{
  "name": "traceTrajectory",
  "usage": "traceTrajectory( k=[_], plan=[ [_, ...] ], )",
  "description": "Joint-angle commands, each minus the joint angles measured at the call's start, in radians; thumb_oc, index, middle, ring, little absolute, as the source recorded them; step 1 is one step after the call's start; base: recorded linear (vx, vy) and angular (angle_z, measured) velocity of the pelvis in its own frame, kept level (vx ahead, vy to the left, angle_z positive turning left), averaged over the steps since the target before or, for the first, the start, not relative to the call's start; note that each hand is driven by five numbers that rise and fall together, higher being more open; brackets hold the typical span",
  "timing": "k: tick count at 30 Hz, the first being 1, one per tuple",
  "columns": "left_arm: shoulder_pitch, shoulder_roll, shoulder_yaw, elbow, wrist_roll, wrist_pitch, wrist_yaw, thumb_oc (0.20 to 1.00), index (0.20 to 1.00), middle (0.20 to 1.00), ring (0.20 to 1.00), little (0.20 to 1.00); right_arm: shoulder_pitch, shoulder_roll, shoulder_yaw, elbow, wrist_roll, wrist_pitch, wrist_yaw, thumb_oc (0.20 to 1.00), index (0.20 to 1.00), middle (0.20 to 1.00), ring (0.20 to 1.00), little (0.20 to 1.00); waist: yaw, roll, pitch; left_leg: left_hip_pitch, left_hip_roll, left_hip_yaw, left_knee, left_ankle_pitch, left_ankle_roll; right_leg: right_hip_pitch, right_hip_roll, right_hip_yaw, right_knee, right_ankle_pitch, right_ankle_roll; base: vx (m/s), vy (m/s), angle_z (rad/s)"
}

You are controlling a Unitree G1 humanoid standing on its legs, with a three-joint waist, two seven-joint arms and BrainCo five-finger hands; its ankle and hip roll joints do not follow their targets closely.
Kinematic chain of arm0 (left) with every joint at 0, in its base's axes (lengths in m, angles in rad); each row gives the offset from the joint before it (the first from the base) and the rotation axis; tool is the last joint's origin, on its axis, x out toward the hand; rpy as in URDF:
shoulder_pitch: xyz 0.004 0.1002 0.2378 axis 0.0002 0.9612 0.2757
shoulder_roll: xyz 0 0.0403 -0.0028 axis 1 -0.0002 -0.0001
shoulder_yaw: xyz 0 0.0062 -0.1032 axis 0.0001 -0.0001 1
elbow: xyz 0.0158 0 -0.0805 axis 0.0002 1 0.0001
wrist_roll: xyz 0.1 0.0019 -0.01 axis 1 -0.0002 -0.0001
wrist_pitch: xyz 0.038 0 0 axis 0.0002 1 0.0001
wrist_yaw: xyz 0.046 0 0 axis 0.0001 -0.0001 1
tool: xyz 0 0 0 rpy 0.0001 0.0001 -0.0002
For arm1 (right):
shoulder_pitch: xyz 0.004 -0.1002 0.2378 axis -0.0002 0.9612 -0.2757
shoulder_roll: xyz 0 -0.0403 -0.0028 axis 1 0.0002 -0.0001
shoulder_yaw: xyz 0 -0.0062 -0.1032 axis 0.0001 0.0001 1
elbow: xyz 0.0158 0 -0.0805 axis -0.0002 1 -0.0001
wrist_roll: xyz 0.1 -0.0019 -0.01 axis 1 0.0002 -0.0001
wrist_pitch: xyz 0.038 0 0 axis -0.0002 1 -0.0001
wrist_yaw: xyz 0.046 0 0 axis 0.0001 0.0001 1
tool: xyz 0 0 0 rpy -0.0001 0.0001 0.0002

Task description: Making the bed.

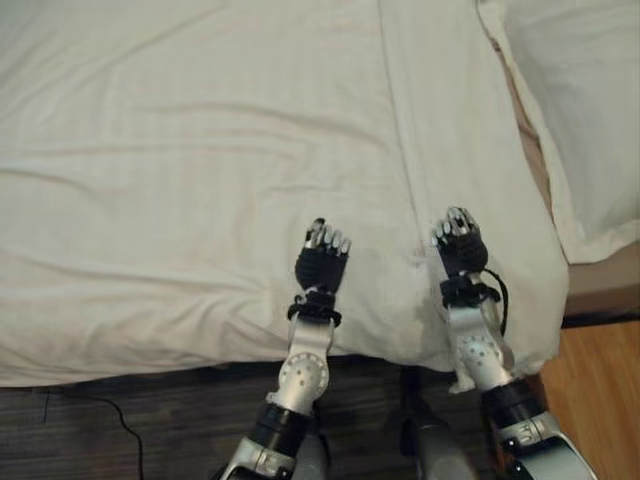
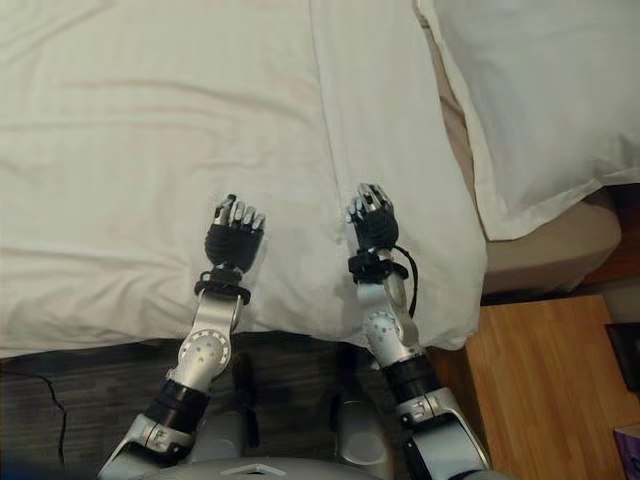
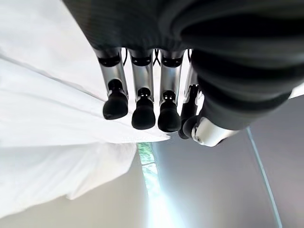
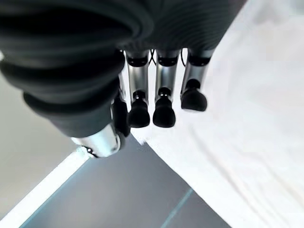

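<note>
Both hands sit over the near edge of the white duvet [image 1: 200, 180]. My left hand [image 1: 322, 262] and my right hand [image 1: 458, 248] are palm up, side by side but apart. In each wrist view the fingers [image 3: 142, 102] hang in a row, bent at the tips, with nothing clamped between them and the thumb; the right hand's fingers [image 4: 164, 102] look the same.

A long crease runs up the duvet between my hands. The pillow [image 2: 540, 110] lies at the right, on the bare mattress [image 2: 545, 255].

I judge this the smoothing step, with the cover spread but rumpled. Next I would press down flat and sweep outward.
</note>
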Motion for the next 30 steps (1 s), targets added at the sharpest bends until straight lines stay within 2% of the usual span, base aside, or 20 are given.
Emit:
traceTrajectory(
  k=[1,6,10,13,15,17,18,20,21,22,24,25,27,28,30],
  plan=[
    [-0.089,0.039,-0.040,-0.065,0.035,-0.036,-0.046,0.200,0.200,0.200,0.200,0.200,-0.092,0.042,-0.012,-0.022,0.017,-0.066,0.044,0.200,0.200,0.200,0.200,0.200,-0.007,-0.025,-0.041,-0.012,-0.043,0.030,0.009,-0.090,0.049,0.052,-0.023,0.007,0.012,-0.167,0.021,-0.05,-0.009,0.01],
    [-0.184,0.055,-0.055,-0.081,0.062,-0.058,-0.041,0.200,0.200,0.200,0.200,0.200,-0.152,0.028,0.008,-0.005,0.036,-0.073,0.045,0.200,0.200,0.200,0.200,0.200,-0.011,-0.023,-0.020,-0.071,-0.049,0.035,0.009,-0.077,0.044,-0.017,-0.023,0.016,0.012,-0.144,0.030,-0.06,-0.032,-0.01],
    [-0.275,0.045,-0.064,-0.066,0.070,-0.077,-0.045,0.200,0.200,0.200,0.200,0.200,-0.243,0.018,0.007,0.088,0.078,-0.089,0.032,0.200,0.200,0.200,0.200,0.200,-0.016,-0.014,0.011,-0.134,-0.047,0.053,0.009,-0.064,0.038,-0.088,-0.027,0.031,0.012,-0.130,0.037,-0.05,-0.020,-0.12],
    [-0.307,0.022,-0.069,-0.026,0.064,-0.072,-0.061,0.200,0.200,0.200,0.200,0.200,-0.316,0.023,0.001,0.209,0.112,-0.090,0.024,0.200,0.200,0.200,0.200,0.200,-0.012,0.007,0.048,-0.222,-0.039,0.081,0.009,-0.048,0.028,-0.192,-0.039,0.047,0.012,-0.107,0.047,-0.10,0.002,-0.16],
    [-0.317,0.014,-0.074,0.031,0.049,-0.069,-0.065,0.200,0.200,0.200,0.200,0.200,-0.331,0.021,0.004,0.232,0.116,-0.089,0.028,0.200,0.200,0.200,0.200,0.200,-0.013,0.011,0.053,-0.254,-0.038,0.086,0.009,-0.040,0.024,-0.225,-0.040,0.052,0.012,-0.099,0.050,-0.06,-0.022,-0.20],
    [-0.358,-0.004,-0.052,0.230,-0.003,-0.057,-0.053,0.200,0.200,0.200,0.200,0.200,-0.364,0.037,-0.023,0.274,0.134,-0.099,0.007,0.200,0.200,0.200,0.200,0.200,-0.024,0.020,0.074,-0.310,-0.035,0.097,0.009,-0.029,0.020,-0.288,-0.037,0.054,0.012,-0.083,0.054,-0.06,-0.024,-0.19],
    [-0.358,-0.004,-0.051,0.230,-0.003,-0.057,-0.053,0.200,0.200,0.200,0.200,0.200,-0.365,0.037,-0.023,0.274,0.134,-0.099,0.007,0.200,0.200,0.200,0.200,0.200,-0.024,0.020,0.074,-0.311,-0.035,0.097,0.009,-0.029,0.020,-0.289,-0.036,0.054,0.012,-0.083,0.054,-0.02,-0.030,-0.15],
    [-0.362,-0.021,-0.018,0.467,-0.048,-0.005,-0.032,0.200,0.200,0.200,0.200,0.200,-0.356,0.063,-0.095,0.316,0.180,-0.121,-0.012,0.200,0.200,0.200,0.200,0.200,-0.039,0.025,0.089,-0.326,-0.037,0.098,0.009,-0.025,0.022,-0.308,-0.030,0.055,0.012,-0.080,0.057,0.00,-0.013,-0.02],
    [-0.363,-0.021,-0.018,0.468,-0.049,-0.005,-0.032,0.200,0.200,0.200,0.200,0.200,-0.357,0.063,-0.095,0.316,0.180,-0.121,-0.012,0.200,0.200,0.200,0.200,0.200,-0.039,0.025,0.090,-0.326,-0.037,0.098,0.009,-0.025,0.022,-0.308,-0.030,0.055,0.012,-0.080,0.057,0.05,-0.015,0.02],
    [-0.314,-0.029,0.015,0.548,-0.062,0.033,-0.034,0.200,0.200,0.200,0.200,0.200,-0.307,0.071,-0.152,0.342,0.203,-0.125,-0.020,0.200,0.200,0.200,0.200,0.200,-0.044,0.028,0.089,-0.308,-0.039,0.096,0.009,-0.034,0.026,-0.291,-0.029,0.055,0.012,-0.084,0.057,0.04,-0.013,0.03],
    [-0.278,-0.033,0.028,0.573,-0.057,0.048,-0.037,0.200,0.200,0.200,0.200,0.200,-0.274,0.077,-0.182,0.351,0.214,-0.127,-0.017,0.200,0.200,0.200,0.200,0.200,-0.047,0.030,0.090,-0.299,-0.040,0.096,0.009,-0.037,0.027,-0.283,-0.029,0.055,0.012,-0.085,0.056,0.06,-0.012,-0.02],
    [-0.176,-0.049,0.061,0.601,-0.053,0.063,-0.043,0.200,0.200,0.200,0.200,0.200,-0.178,0.080,-0.250,0.383,0.239,-0.124,-0.016,0.200,0.200,0.200,0.200,0.200,-0.054,0.030,0.079,-0.272,-0.043,0.093,0.009,-0.048,0.030,-0.257,-0.030,0.056,0.012,-0.092,0.054,0.10,-0.001,-0.04],
    [-0.127,-0.044,0.066,0.611,-0.033,0.079,-0.043,0.200,0.200,0.200,0.200,0.200,-0.138,0.068,-0.281,0.405,0.246,-0.114,-0.010,0.200,0.200,0.200,0.200,0.200,-0.055,0.031,0.069,-0.253,-0.045,0.093,0.009,-0.055,0.033,-0.239,-0.031,0.053,0.012,-0.096,0.053,0.09,0.006,0.00],
    [-0.012,-0.009,0.134,0.668,-0.002,0.112,-0.057,0.200,0.200,0.200,0.200,0.200,-0.070,0.023,-0.356,0.456,0.250,-0.095,-0.007,0.200,0.200,0.200,0.200,0.200,-0.056,0.033,0.048,-0.221,-0.046,0.092,0.009,-0.065,0.036,-0.208,-0.033,0.051,0.012,-0.105,0.050,0.09,0.011,0.01],
    [0.097,0.029,0.195,0.759,0.028,0.151,-0.084,0.200,0.200,0.200,0.200,0.200,-0.014,-0.024,-0.426,0.515,0.256,-0.072,0.005,0.200,0.200,0.200,0.200,0.200,-0.056,0.038,0.022,-0.189,-0.049,0.087,0.009,-0.077,0.039,-0.172,-0.035,0.045,0.012,-0.117,0.048,0.12,0.016,0.08]
  ],
)
